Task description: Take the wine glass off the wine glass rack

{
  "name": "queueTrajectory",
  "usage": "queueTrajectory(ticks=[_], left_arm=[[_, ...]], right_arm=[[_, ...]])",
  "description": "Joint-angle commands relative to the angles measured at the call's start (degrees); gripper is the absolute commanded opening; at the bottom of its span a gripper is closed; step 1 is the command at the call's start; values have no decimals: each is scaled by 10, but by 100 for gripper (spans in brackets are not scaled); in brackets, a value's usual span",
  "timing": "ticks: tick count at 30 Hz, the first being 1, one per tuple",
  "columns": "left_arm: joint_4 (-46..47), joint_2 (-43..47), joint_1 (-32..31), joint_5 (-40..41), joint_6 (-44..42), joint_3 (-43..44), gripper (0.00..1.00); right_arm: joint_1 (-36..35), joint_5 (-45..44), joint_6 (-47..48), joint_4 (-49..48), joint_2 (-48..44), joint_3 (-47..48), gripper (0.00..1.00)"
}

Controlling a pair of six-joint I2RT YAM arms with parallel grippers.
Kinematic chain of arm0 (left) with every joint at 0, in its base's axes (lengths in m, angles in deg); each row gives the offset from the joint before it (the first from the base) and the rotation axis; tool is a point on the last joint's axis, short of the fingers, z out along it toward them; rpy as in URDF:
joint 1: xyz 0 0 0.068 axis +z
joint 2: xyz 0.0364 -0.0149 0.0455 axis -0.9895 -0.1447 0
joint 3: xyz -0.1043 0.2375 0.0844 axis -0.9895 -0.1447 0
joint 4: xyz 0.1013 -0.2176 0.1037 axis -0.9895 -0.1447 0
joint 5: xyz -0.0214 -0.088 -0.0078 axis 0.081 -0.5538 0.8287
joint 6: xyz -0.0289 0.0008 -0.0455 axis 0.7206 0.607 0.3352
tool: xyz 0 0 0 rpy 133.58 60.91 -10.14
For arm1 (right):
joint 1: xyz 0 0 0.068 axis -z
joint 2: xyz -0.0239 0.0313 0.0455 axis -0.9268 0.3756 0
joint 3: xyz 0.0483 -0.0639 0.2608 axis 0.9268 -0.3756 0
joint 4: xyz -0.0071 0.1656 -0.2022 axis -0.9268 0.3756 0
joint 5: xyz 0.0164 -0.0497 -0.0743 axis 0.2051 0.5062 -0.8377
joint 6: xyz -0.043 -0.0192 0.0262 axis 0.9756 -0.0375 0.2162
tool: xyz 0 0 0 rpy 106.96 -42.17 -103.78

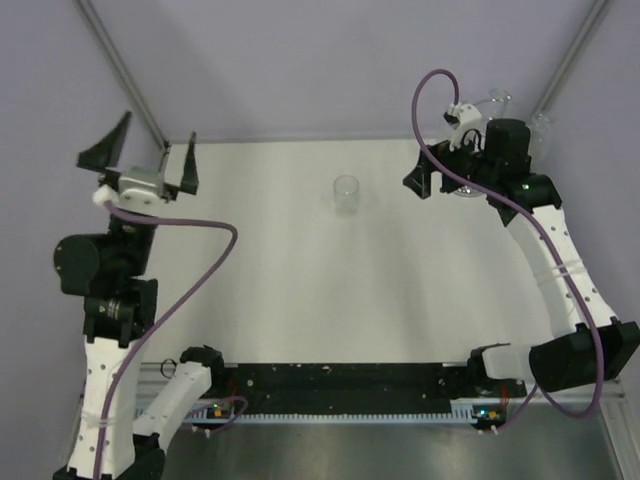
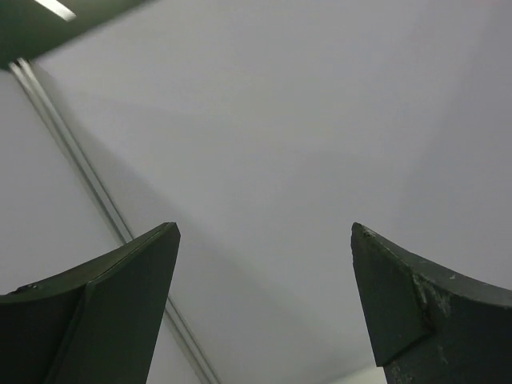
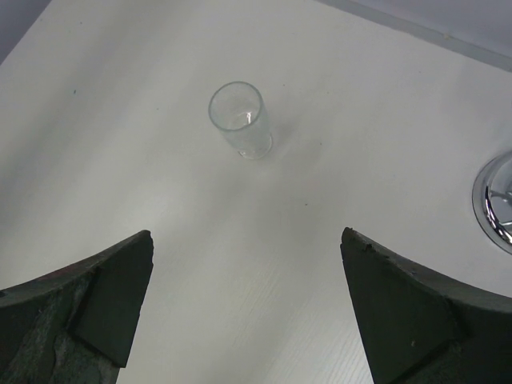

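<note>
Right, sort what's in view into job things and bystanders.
Job:
- rack, its base and top showing
- glassware on it, mostly hidden
- right gripper, open

Bystanders:
- stemless glass on the table
- left gripper, raised, open

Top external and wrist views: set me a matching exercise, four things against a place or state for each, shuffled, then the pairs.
Things
1. left gripper
2. right gripper
3. clear glass
4. rack base

Place or state
A. shiny round metal, cut off by the right edge of the right wrist view
B. open, raised, facing the wall
C. upright near the middle of the table, nothing touching it
D. open, over the table, glass ahead of it

Pairs: 1-B, 2-D, 3-C, 4-A
</note>
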Motion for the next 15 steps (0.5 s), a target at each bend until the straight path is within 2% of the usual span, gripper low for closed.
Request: queueTrajectory(ticks=[1, 2, 3, 5, 10, 11, 12, 14, 15], left_arm=[[-115, 44, 1, -14, 68, -243, 90], [-128, 55, 1, -25, 77, -276, 89], [-141, 69, 1, -37, 114, -325, 76], [-187, 69, 1, -37, 115, -358, 76], [-187, 69, 1, -37, 115, -358, 76], [-187, 69, 1, -57, 163, -335, 76], [-163, 64, 5, -46, 153, -312, 99], [-157, 24, 5, -37, 143, -279, 99], [-140, 2, 6, -7, 108, -148, 99]], right_arm=[[-1, 22, 20, 5, -35, -20, 99], [-2, 17, 19, 4, -44, -34, 99], [-1, 12, 15, 3, -53, -47, 99], [-2, 20, 15, 2, -70, -71, 99], [-1, 37, 13, 4, -68, -91, 99], [-2, 42, 13, 3, -64, -85, 99], [-2, 48, 16, 2, -58, -80, 99], [-2, 49, 23, 3, -43, -71, 99], [-2, 44, 22, 2, -35, -63, 99]])
